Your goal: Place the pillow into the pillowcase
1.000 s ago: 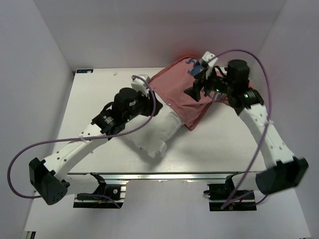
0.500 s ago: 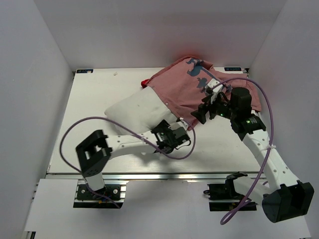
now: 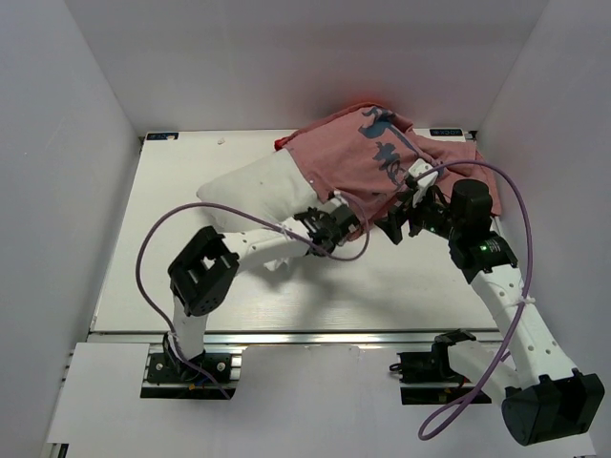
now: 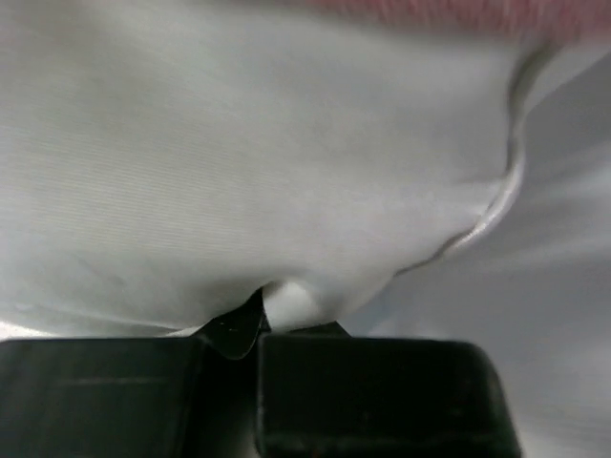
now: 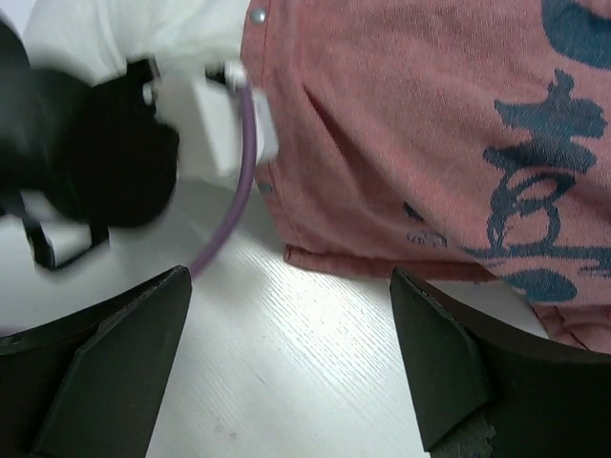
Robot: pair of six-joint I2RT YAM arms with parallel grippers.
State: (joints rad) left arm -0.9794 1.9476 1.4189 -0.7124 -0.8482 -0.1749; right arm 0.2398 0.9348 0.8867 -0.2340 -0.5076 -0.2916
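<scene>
Your left claw [image 3: 340, 221], pinching the pillow [image 3: 263, 196], is pushing nearer the pillowcase [image 3: 382, 167] than a moment ago, so the pillow is sitting partway inside; your right claw [image 3: 401, 225] is hanging open beside the pillowcase.

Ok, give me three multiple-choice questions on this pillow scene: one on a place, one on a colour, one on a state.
1. Where on the table does the pillowcase lie? A near left corner; B far right part; C draped off the near edge.
2. What colour is the pillowcase's print? A dark blue; B green; C yellow.
3. How is the right end effector? A fully shut; B clamped on something; C wide open, empty.
Answers: B, the top view shows it at the far right; A, the right wrist view shows dark blue characters; C, its fingers stand wide apart over bare table.
</scene>
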